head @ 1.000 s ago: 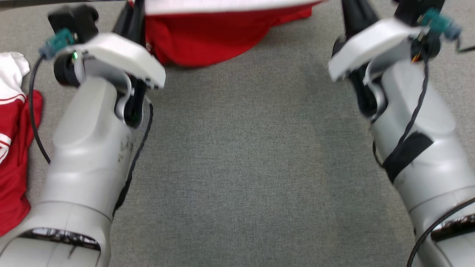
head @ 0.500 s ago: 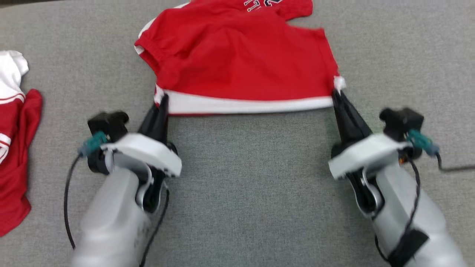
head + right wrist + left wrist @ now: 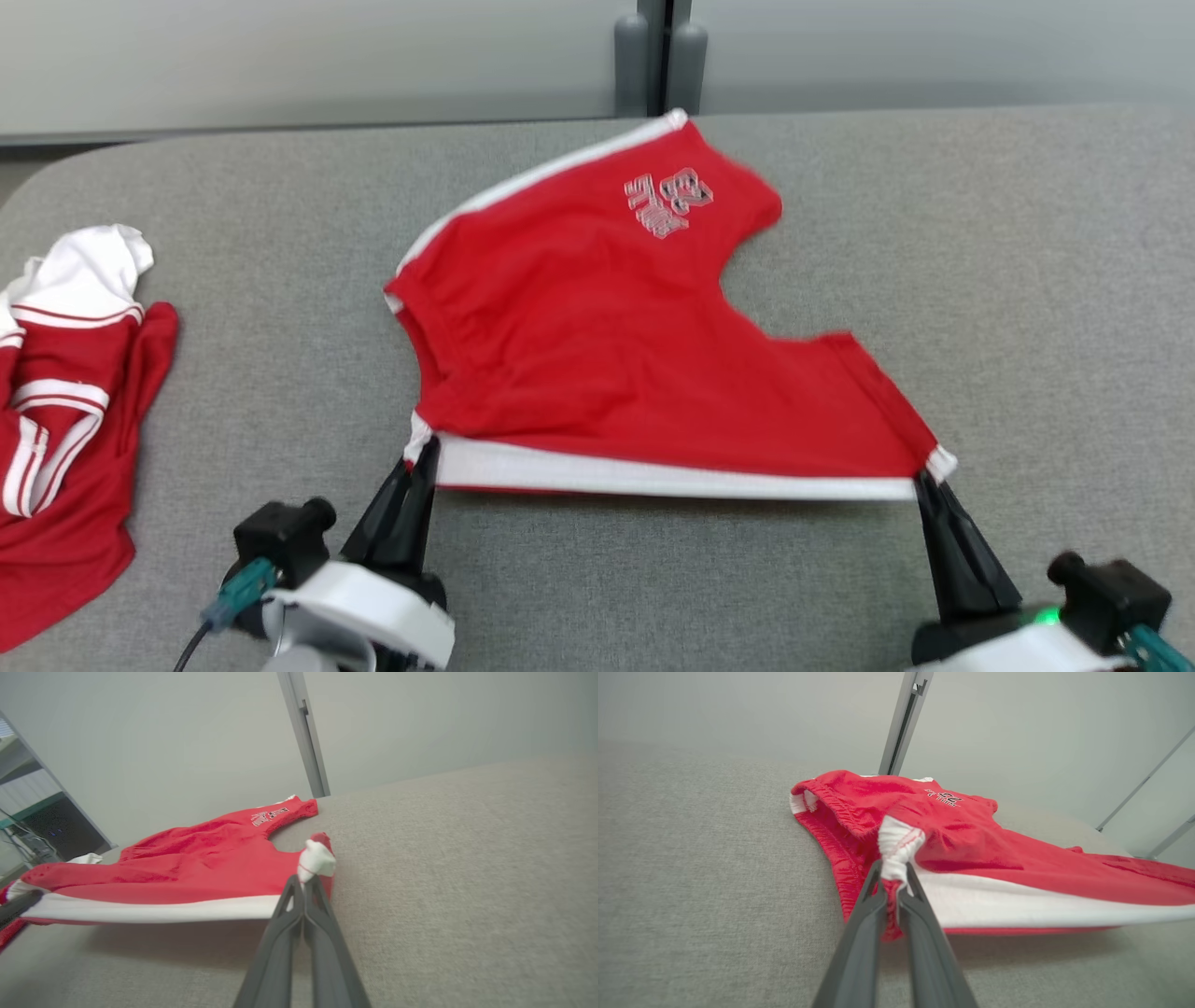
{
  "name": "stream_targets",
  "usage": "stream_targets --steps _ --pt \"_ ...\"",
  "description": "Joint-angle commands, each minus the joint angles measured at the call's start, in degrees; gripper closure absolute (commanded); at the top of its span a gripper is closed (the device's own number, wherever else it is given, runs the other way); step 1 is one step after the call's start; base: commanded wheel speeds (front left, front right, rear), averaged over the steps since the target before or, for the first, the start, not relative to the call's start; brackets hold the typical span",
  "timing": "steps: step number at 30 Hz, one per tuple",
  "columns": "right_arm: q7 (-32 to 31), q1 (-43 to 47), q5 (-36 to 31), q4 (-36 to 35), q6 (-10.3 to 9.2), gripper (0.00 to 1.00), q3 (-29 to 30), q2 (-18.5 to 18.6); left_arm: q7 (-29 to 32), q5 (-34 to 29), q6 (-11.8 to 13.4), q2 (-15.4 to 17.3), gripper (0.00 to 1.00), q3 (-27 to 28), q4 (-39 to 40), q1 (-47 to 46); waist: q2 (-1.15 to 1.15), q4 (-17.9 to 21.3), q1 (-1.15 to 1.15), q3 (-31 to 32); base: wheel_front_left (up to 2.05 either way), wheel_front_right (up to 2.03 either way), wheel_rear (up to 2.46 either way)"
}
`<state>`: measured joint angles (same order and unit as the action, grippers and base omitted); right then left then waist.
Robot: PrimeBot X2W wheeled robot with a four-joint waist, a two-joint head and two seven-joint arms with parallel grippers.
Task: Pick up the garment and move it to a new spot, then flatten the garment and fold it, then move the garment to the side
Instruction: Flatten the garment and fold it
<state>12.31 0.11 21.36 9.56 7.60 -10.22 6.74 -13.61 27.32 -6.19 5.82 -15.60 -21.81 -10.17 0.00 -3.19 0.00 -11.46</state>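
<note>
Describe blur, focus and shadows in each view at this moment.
Head view: slightly motion-blurred, the print on the red shorts smeared, lighting even. Left wrist view: left end effector soft near the bottom edge, shorts sharper. Right wrist view: the horizon tilts, a soft shadow lies on the gray surface under the lifted white edge; no glare.

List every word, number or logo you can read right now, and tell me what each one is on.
White print on the red garment: large figures, 23, upside down in the left wrist view, with a row of small letters too blurred to read.
Striped garment at the left: red and white stripes, no text to be seen on it.
</note>
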Motion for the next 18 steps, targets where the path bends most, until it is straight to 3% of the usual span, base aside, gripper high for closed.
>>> stream_targets --steps 1,11,14,18 --pt "-1.51 3.88 -0.83 -3.92 -0.24 1.00 2.18 0.13 1.19 0.41 1.79 1.76 1.00 1.14 3.74 3.30 0.00 -0.11 0.00 2.36 0.00 0.00 0.00" --pt "-10.04 15.47 -5.33 -20.87 -0.25 1.00 4.41 -0.53 9.10 2.58 7.14 3.90 1.00 2.21 24.32 15.76 0.00 0.17 0.00 4.94 0.00 0.00 0.00" --pt "-11.67 15.50 -5.20 -22.88 -0.25 1.00 5.43 -0.39 11.21 3.41 8.23 3.64 1.00 2.26 27.33 16.69 0.00 -0.37 0.00 4.84 0.00 0.00 0.00" --pt "-12.84 12.00 -4.02 -22.19 -0.25 1.00 7.10 0.00 12.96 5.37 7.71 2.87 1.00 2.09 27.27 14.60 0.00 -1.19 0.00 3.04 0.00 0.00 0.00"
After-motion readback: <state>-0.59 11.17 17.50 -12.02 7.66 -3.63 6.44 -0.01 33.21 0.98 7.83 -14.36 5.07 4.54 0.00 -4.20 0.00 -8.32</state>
